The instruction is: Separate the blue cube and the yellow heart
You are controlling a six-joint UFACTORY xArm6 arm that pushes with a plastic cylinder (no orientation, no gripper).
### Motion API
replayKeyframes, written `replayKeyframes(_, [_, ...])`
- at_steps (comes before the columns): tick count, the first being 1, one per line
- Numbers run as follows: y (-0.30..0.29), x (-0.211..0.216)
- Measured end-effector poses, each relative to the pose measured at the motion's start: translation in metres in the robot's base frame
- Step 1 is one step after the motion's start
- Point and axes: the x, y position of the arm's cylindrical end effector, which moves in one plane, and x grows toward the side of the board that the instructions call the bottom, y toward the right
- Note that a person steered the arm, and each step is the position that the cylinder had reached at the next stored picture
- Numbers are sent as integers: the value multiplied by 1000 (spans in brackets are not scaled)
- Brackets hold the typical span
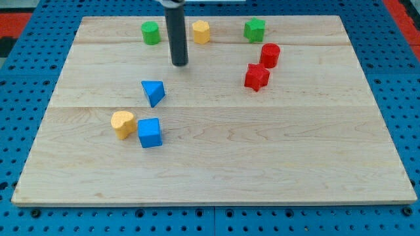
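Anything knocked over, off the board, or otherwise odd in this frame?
Nothing stands out. All eight blocks sit flat on the wooden board, none over an edge. The blue cube and yellow heart touch or nearly touch; my tip is well above them toward the view's top.

The blue cube (pixel 149 132) sits touching the yellow heart (pixel 123 124), on the heart's right. A blue triangle (pixel 153 92) lies above the cube; my tip (pixel 180 63) stands farther up.
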Motion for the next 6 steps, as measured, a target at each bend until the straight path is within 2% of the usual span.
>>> replayKeyframes(2, [-3, 96])
replayKeyframes(3, [-41, 136])
replayKeyframes(4, [-72, 157])
replayKeyframes(5, [-98, 143])
replayKeyframes(6, [-159, 123])
